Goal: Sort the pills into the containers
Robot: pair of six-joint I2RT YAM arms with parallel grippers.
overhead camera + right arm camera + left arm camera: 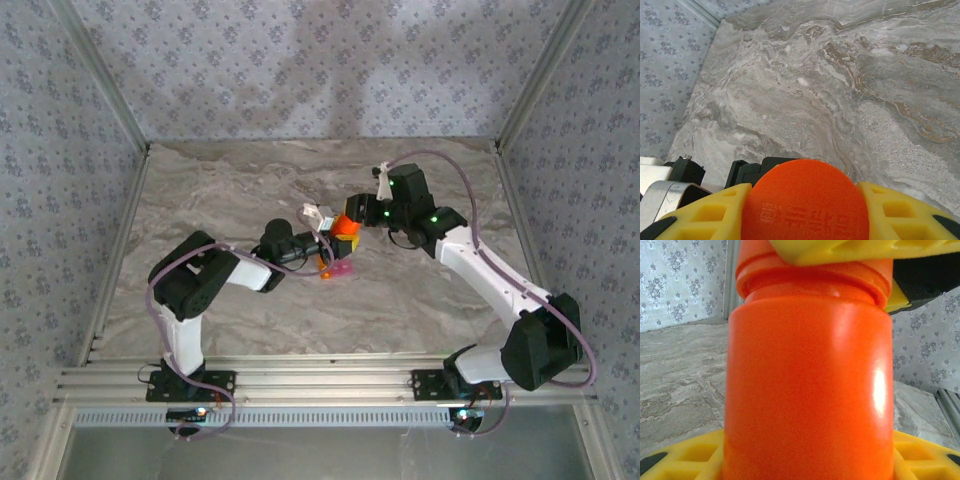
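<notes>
Marble table [420, 300], orange bottle [346, 232] in left fingers [685, 460], containers [336, 268] near.

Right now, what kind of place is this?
Probably a robot test cell: left arm and right arm on a metal rail, a marble-look table, patterned walls around it.

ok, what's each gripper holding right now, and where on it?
Both are on the orange bottle: the left gripper clamps its body from the sides, and the right gripper grips the cap on top.
</notes>
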